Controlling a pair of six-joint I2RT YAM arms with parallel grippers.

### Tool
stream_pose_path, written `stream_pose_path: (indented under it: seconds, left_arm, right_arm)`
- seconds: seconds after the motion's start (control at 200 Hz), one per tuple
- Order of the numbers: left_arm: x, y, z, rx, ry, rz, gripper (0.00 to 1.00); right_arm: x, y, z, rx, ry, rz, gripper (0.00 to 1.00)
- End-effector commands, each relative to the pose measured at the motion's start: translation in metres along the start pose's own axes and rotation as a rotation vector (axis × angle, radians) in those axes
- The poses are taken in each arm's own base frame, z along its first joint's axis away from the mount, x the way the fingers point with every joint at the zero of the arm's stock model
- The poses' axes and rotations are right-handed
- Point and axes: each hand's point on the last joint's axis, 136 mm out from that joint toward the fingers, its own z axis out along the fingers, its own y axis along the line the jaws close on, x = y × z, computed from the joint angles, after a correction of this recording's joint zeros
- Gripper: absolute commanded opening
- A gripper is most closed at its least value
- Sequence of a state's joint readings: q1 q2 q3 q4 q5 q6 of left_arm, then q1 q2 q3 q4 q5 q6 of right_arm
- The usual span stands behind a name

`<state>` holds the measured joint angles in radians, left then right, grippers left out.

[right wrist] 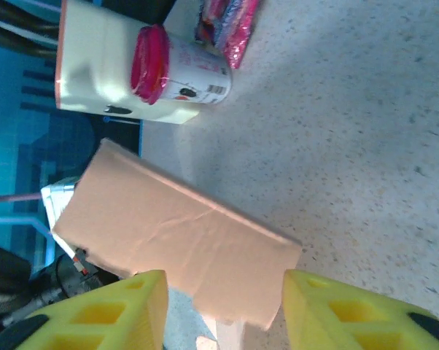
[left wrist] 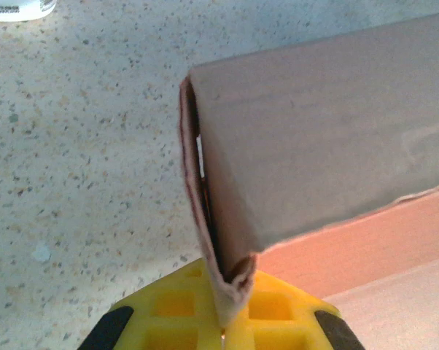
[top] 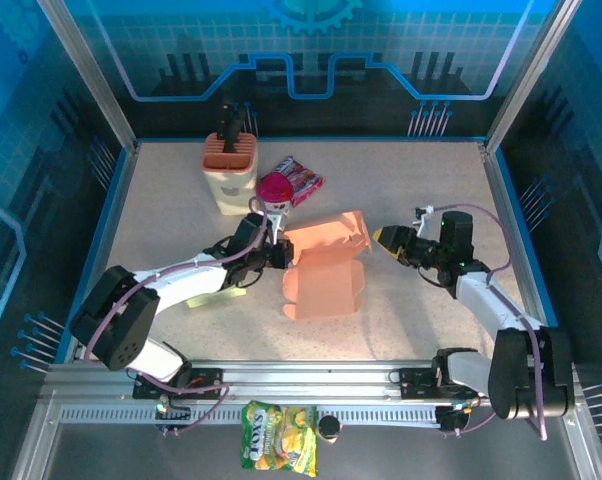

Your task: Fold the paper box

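Top external: paper box (top: 324,285) long axis left-right; left jaws clamp edge, right jaws apart.

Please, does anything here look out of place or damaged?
Yes. A yellow-green snack bag lies off the table, on the near side of the metal rail. On the table, the orange paper box is only half folded, and its flap edge looks creased where the left pincer pinches it.

Behind and right of the paper box (top: 326,275), the counter (top: 431,190) is bare. At back left a beige holder (top: 229,172), a pink-lidded cup (top: 275,189) and a snack packet (top: 303,180) crowd together near the box and block that side.
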<state>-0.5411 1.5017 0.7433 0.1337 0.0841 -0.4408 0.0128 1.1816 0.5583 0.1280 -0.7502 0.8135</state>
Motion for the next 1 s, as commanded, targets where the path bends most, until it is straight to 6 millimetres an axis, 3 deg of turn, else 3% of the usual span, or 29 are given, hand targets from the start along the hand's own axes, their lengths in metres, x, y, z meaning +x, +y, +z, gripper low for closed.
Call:
stream_pose_path:
  seconds: [0.0, 0.395, 0.995]
  left_arm:
    - [-0.004, -0.018, 0.004, 0.132, 0.040, -0.060, 0.00]
    - [-0.006, -0.018, 0.010, 0.224, 0.145, -0.188, 0.00]
    - [-0.007, -0.023, 0.012, 0.266, 0.194, -0.194, 0.00]
  right_arm:
    - [-0.012, 0.031, 0.000, -0.092, 0.015, -0.118, 0.55]
    - [-0.035, 0.045, 0.008, -0.077, 0.043, -0.204, 0.58]
    - [-0.009, 0.075, 0.029, -0.139, 0.173, -0.304, 0.51]
